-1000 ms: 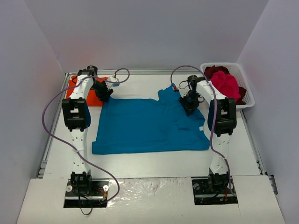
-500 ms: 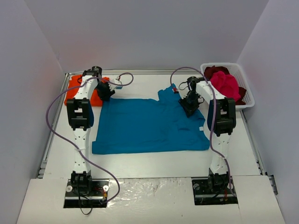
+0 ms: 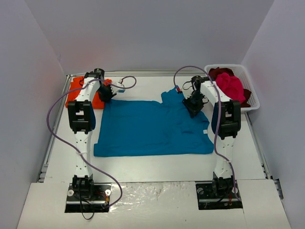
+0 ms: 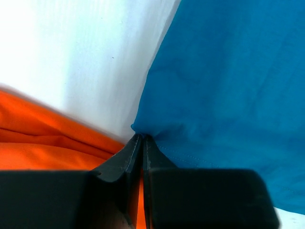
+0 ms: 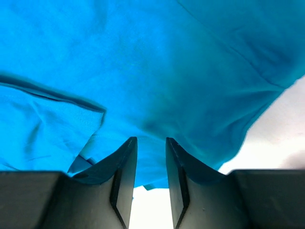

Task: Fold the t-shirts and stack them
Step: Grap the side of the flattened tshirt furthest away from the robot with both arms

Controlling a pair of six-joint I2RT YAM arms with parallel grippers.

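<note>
left arm gripping the far edge of a spread teal t-shirt

nearest the arm bases, a bare strip of the white table (image 3: 157, 164) is showing. beyond it, the teal t-shirt (image 3: 147, 129) is lying spread flat across the middle of the table. at its far edge both arms are reaching down. the left gripper (image 4: 142, 136) is clenching the shirt's far left corner, its fingers pressed together on the cloth. the right gripper (image 5: 151, 140) is sitting on the far right shoulder area, fingers narrowly parted with no cloth between them. holding one far corner like this is likely preparing to draw that edge toward the near hem for a fold. just past the left gripper, the orange t-shirt (image 3: 76, 90) is lying folded, probably starting the stack. at the far right, the white basket (image 3: 252, 98) is holding the magenta t-shirt (image 3: 229, 86) and the dark red t-shirt (image 3: 217, 72), both crumpled.

the overhead view is giving the layout but hiding the fingertips. the left wrist view is showing the pinch on the corner, with orange cloth right beside it. the right wrist view is showing creases running toward the fingers.
</note>
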